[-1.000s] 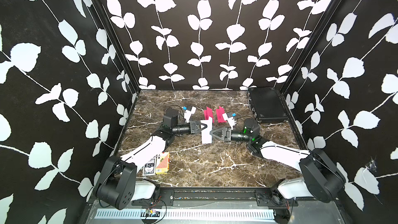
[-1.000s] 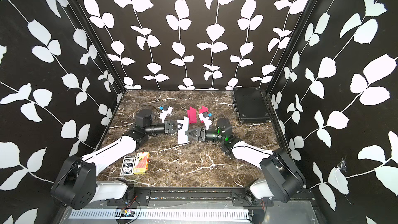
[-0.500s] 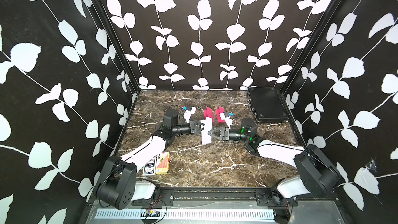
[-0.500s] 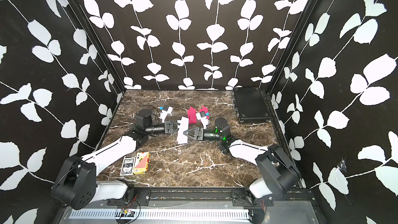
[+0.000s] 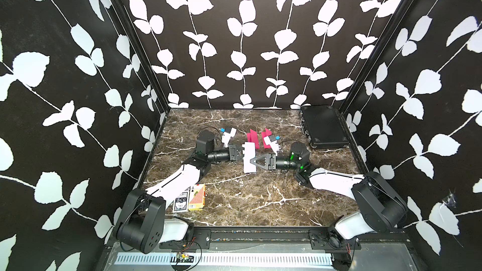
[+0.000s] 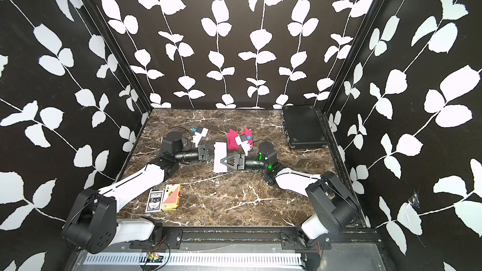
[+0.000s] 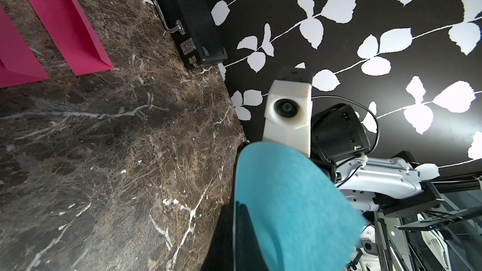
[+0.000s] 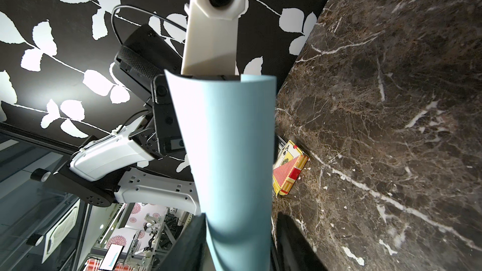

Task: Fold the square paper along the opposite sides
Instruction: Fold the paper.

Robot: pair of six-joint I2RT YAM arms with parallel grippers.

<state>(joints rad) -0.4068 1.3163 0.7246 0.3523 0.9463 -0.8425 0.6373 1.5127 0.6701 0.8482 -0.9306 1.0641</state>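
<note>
Sitting shut: black case (image 5: 323, 126) (contents unseen); left jaws gripping paper (image 5: 248, 152)

light: bright, even | shadows: soft, short on table (image 5: 260, 191) | wrist views: near paper (image 7: 287, 204) blurred, edges bent

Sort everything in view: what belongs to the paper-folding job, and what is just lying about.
In the job: square paper, left gripper, right gripper.
Lying about: two folded pink papers, black case, two card boxes.
</note>
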